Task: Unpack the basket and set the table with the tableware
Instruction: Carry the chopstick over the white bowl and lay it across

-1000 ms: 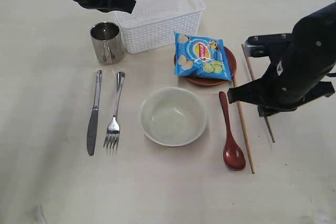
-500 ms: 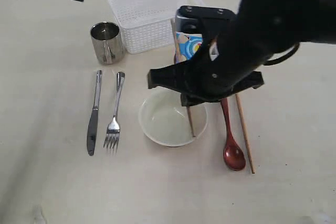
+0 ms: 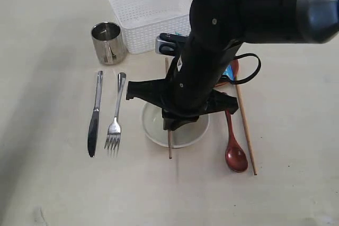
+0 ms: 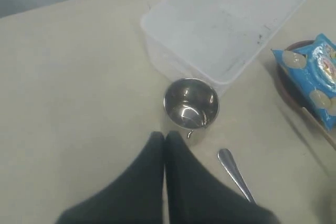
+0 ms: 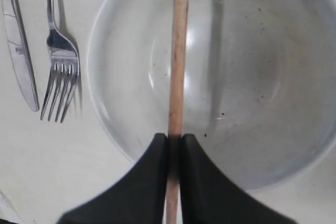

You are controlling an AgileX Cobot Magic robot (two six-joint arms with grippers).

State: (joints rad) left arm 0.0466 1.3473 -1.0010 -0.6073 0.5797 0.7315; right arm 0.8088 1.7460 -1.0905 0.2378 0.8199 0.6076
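Left claw (image 4: pixel 164 137) pinched shut, empty. Round steel cup (image 3: pixel 107 41), steel knife (image 3: pixel 94 120) and fork (image 3: pixel 115 120) lie on the pale beige tabletop (image 3: pixel 47 78). The white perforated plastic basket (image 3: pixel 153 33) looks emptied. Right claw (image 5: pixel 174 140) clamps 1 wooden chopstick (image 5: pixel 178 51) above the cream bowl (image 5: pixel 252 87), probably the last piece; reddish-brown wooden spoon (image 3: pixel 234 154) and chopstick 2 (image 3: pixel 246 130) lie rightward.

My rig, all black.
Glossy, bulky right arm (image 3: pixel 228 30), one looped cable (image 3: pixel 259 68) (grey block (image 3: pixel 163 45) by it); tapered fingers (image 5: pixel 151 188).

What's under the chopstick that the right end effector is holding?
The cream bowl sits beneath the chopstick, and nothing shows inside it. The right end effector hides part of its rim. In the exterior view the arm covers most of the bowl.
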